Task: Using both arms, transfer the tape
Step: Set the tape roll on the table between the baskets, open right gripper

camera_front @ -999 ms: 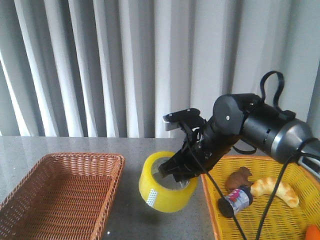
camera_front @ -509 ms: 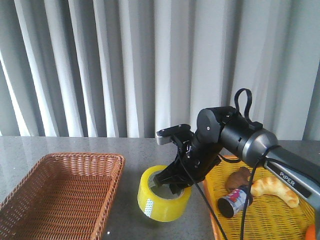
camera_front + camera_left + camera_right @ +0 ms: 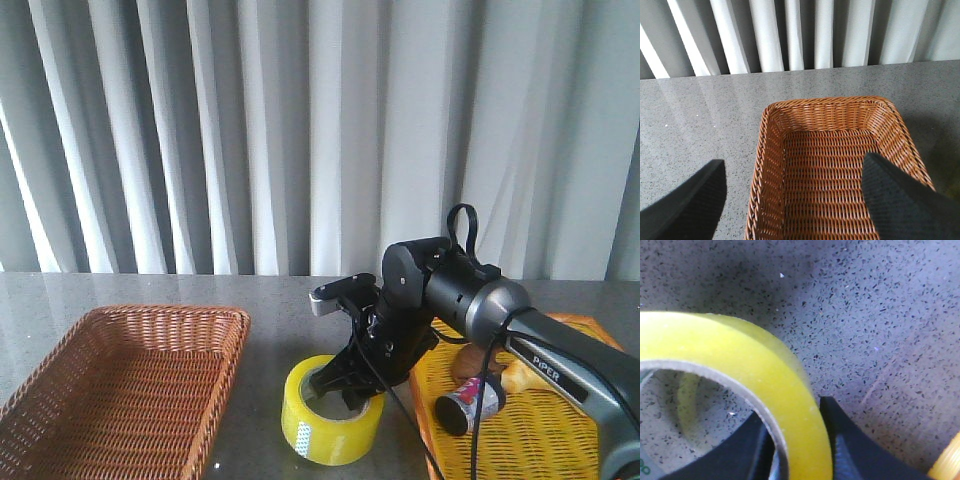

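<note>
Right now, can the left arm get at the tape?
Probably not yet. The left gripper hangs open over the brown basket, off to the left, while the tape is held just above the table between the baskets with the right gripper clamped on its wall.

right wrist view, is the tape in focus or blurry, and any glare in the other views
Right wrist view: the tape fills the lower left of the frame, soft and slightly blurred at its near rim, the right tool clamping its wall; the speckled table beyond is sharper. Front view: curtains bright, washed out. Left wrist view: pale sheen on the table, basket crisp.
</note>
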